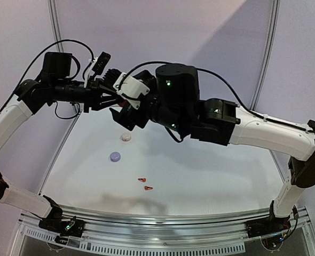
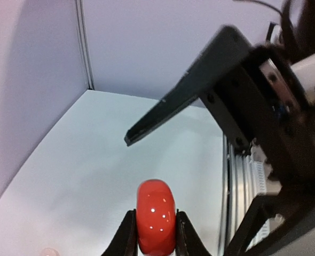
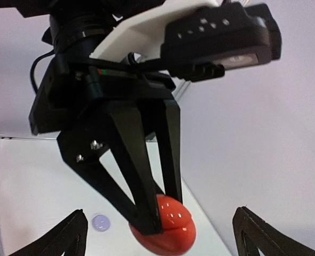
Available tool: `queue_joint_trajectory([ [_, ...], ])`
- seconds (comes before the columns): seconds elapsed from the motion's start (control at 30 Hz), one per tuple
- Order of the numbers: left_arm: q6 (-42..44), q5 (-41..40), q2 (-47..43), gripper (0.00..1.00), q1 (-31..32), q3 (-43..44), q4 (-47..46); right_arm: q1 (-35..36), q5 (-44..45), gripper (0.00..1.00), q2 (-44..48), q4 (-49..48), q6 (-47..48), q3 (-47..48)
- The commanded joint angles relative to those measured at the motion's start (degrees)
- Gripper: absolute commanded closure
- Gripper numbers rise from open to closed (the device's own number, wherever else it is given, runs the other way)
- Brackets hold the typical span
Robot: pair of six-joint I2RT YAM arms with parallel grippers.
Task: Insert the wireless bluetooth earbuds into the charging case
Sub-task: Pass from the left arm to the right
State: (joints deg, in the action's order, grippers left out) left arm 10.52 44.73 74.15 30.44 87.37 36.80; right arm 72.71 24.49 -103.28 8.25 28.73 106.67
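Note:
My left gripper (image 1: 115, 101) is shut on a glossy red round charging case (image 2: 156, 224), held high above the table; the case looks closed. In the right wrist view the case (image 3: 171, 234) sits between the left gripper's black fingers (image 3: 147, 176). My right gripper (image 1: 123, 118) is open wide and empty, its fingertips (image 3: 67, 237) on either side of the case and apart from it. Two red-orange earbuds (image 1: 142, 180) (image 1: 148, 188) lie on the white table near the middle front. The lavender and white earbuds are out of view.
A white round case (image 1: 126, 137) and a lavender round case (image 1: 115, 156) lie on the table (image 1: 211, 176) below the grippers; the lavender case also shows in the right wrist view (image 3: 100, 223). Lavender walls stand behind and to the left. A metal rail (image 1: 163, 218) runs along the near edge.

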Motion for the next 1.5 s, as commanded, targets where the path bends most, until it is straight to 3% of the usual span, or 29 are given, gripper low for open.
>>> queue_joint_trajectory([
  [0.0,19.0,-4.74,0.39,1.0,0.59,2.79,10.36,-5.37,-24.08,0.05,6.95,14.04,-14.91,-0.79],
  [0.03,21.09,-5.19,0.46,1.0,0.59,3.18,11.47,-7.18,-31.25,0.07,8.1,14.87,-16.91,-1.69],
  [0.1,25.41,-4.57,0.75,1.0,0.72,4.22,14.09,-8.81,-35.72,0.12,8.92,16.3,-19.76,-2.81],
  [0.27,29.89,-2.93,1.6,1.0,1.62,5.99,19.36,-9.22,-37.24,0.31,6.53,19.35,-18.45,-0.83],
  [0.63,31.9,-3.16,1.44,1.0,3.55,6.41,22.42,-9.38,-38.32,0.48,-2.09,23.7,-15.46,7.33],
  [0.87,31.97,-3.18,1.51,1.0,3.84,6.19,22.47,-9.4,-40.16,0.69,-2.97,23.07,-15.45,7.32],
  [1.3,33.13,-4.34,1.54,1.0,3.93,5.47,23.51,-9.35,-40.61,0.7,-2.21,23.02,-15.37,7.57],
  [1.47,32.89,-4.21,1.47,1.0,3.97,5.18,23.26,-9.37,-42.54,0.86,-2.09,23.0,-15.03,7.84],
])
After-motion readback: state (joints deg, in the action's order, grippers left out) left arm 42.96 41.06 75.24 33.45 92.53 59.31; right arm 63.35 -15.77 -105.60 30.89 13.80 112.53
